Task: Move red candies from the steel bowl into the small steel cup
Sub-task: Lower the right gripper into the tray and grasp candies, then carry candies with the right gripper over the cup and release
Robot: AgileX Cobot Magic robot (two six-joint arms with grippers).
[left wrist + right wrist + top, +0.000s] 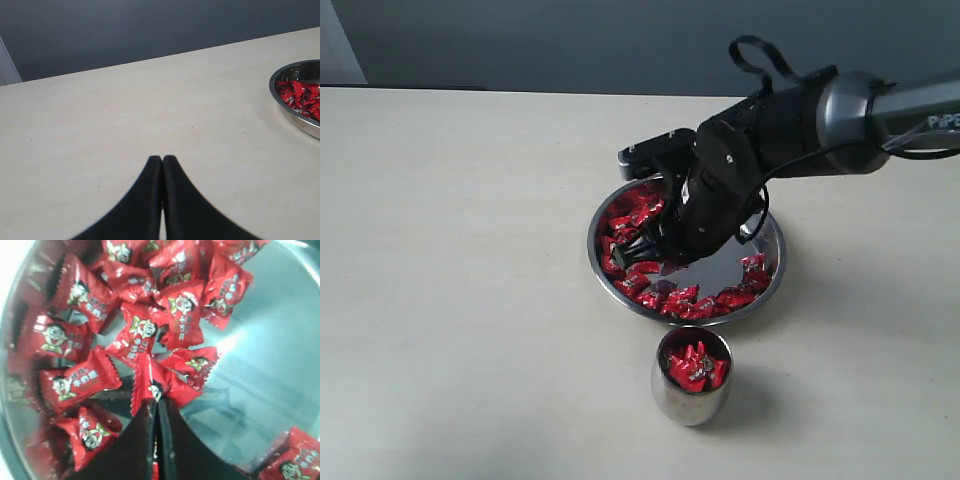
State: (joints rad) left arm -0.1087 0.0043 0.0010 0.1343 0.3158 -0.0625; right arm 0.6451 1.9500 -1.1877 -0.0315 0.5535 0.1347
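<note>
The steel bowl [772,262] sits mid-table with several red candies [632,212] heaped on its left side and front rim. My right gripper [642,252] is down inside the bowl, shut on one red candy [152,382], whose wrapper is pinched between the fingertips and folds out beyond them. More red candies [80,292] crowd round it on the steel bowl's floor [280,355]. The small steel cup [691,398] stands in front of the bowl, holding a few red candies [697,366]. My left gripper [162,159] is shut and empty over bare table, with the steel bowl [278,97] off to its side.
The pale tabletop [460,250] stretches wide to the left of the bowl and cup. A dark wall [570,40] runs behind the table's far edge. The right arm's black wrist and cable [770,120] hang over the bowl's back half.
</note>
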